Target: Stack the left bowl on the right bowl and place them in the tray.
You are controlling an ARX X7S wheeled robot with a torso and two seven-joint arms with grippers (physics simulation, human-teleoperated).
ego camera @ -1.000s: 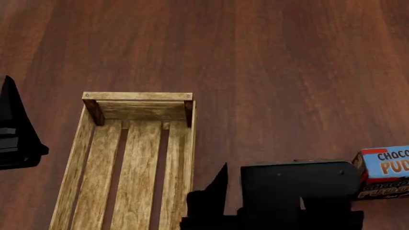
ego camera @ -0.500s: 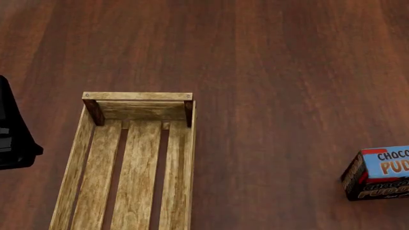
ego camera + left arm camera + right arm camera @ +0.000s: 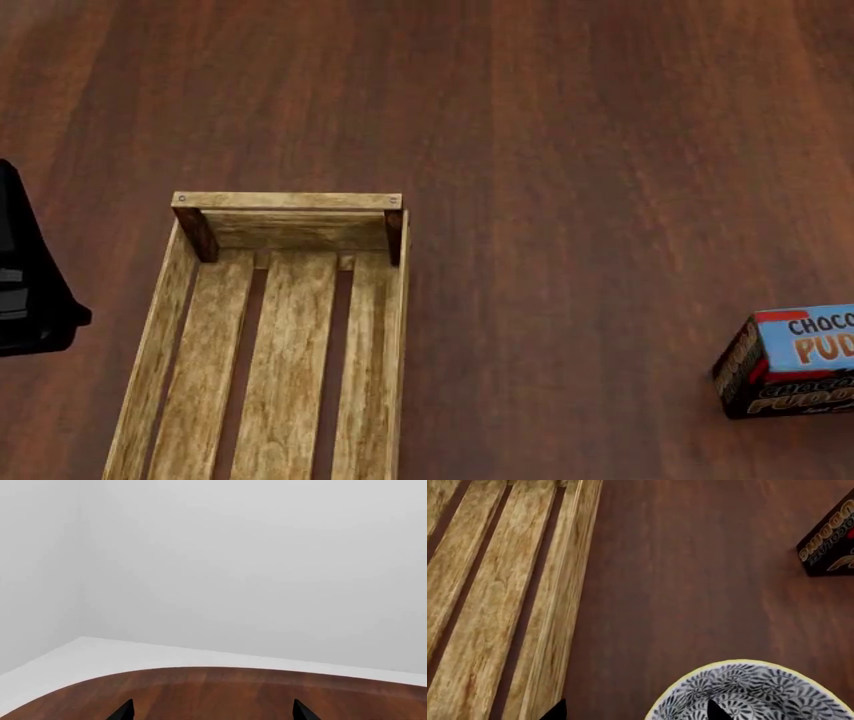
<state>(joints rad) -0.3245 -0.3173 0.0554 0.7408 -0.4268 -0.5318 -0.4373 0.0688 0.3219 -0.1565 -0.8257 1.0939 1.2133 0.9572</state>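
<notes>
The right gripper (image 3: 635, 711) hangs spread and empty over a patterned bowl (image 3: 754, 692), which lies just beside the tray (image 3: 187, 330), on its pudding-box (image 3: 790, 360) side; the left gripper (image 3: 212, 712), also spread, faces away over the table edge

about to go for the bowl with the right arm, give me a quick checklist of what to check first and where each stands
1. Bowl in sight: ok. A black-and-white patterned bowl shows in the right wrist view, on the table beside the crate.
2. Second bowl found: not ok. Only one bowl shows in any view.
3. Crate free to receive bowls: ok. The slats in view are bare.
4. Right hand open: ok. Two dark tips show wide apart at the frame edge, one over the bowl's rim.
5. Left hand out of the way: ok. It faces the far table edge and wall, holding nothing visible.
6. Pudding box apart from the bowl: ok.
</notes>
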